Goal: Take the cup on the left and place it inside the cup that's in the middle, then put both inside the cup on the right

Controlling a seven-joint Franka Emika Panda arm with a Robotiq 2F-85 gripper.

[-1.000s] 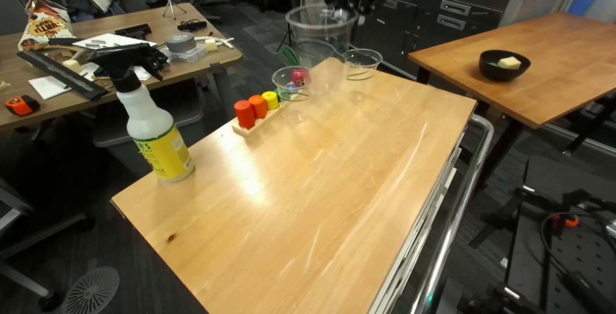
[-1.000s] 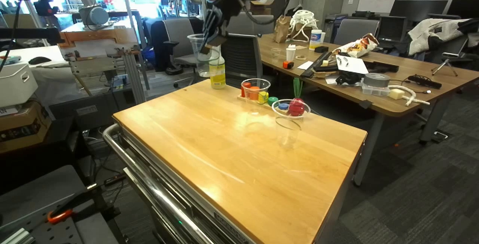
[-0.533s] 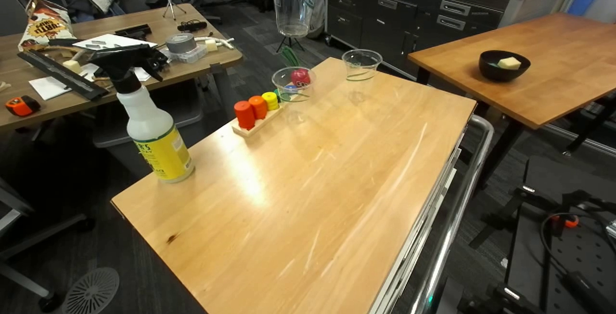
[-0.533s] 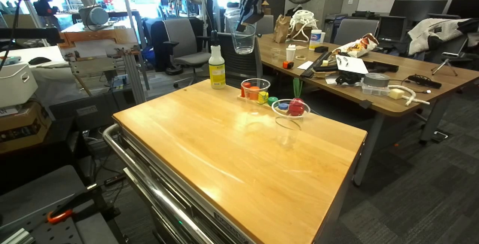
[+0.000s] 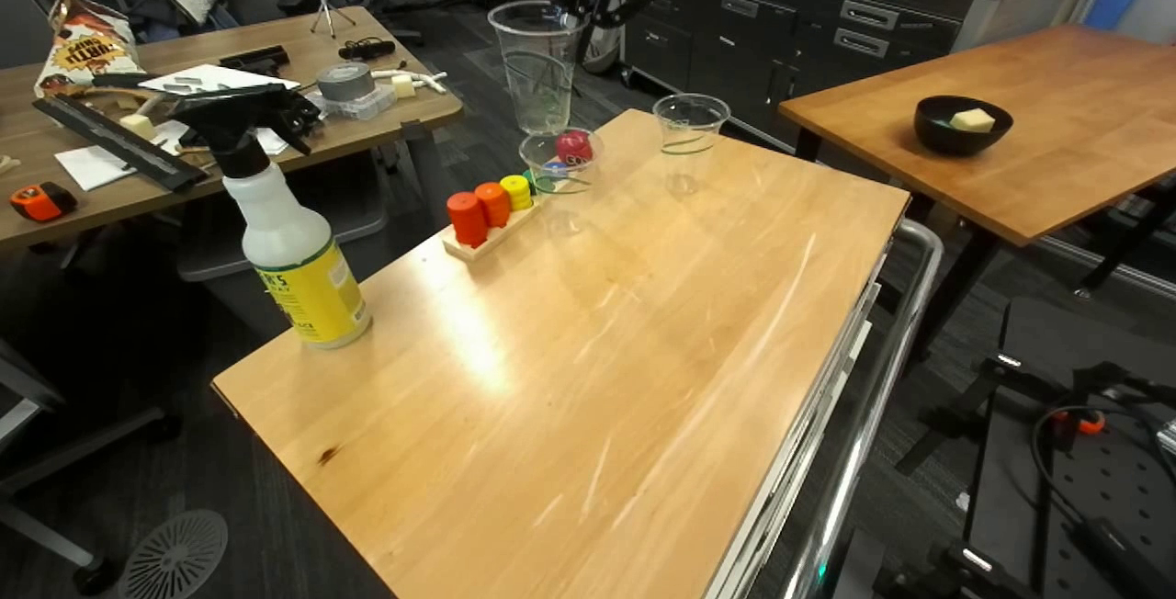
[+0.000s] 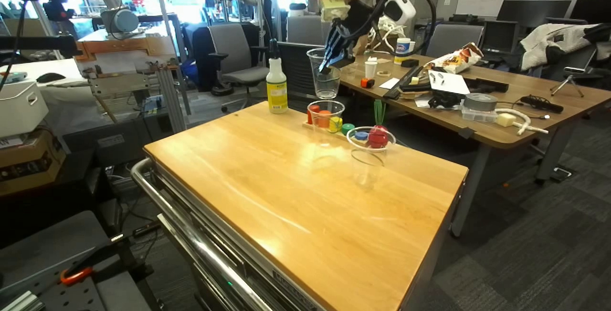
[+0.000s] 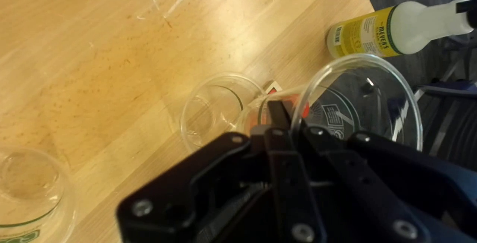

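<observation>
Pinching a clear plastic cup [image 6: 326,83] by the rim, the hand [image 6: 331,66] hangs higher than two upright clear cups [image 6: 326,134] [image 6: 367,160].

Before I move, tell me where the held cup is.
In an exterior view, the held cup hangs in the fingers, appearing just above the left standing cup and right of the spray bottle.

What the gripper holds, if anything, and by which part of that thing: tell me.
A clear cup; the gripper pinches its side wall at the rim.
</observation>
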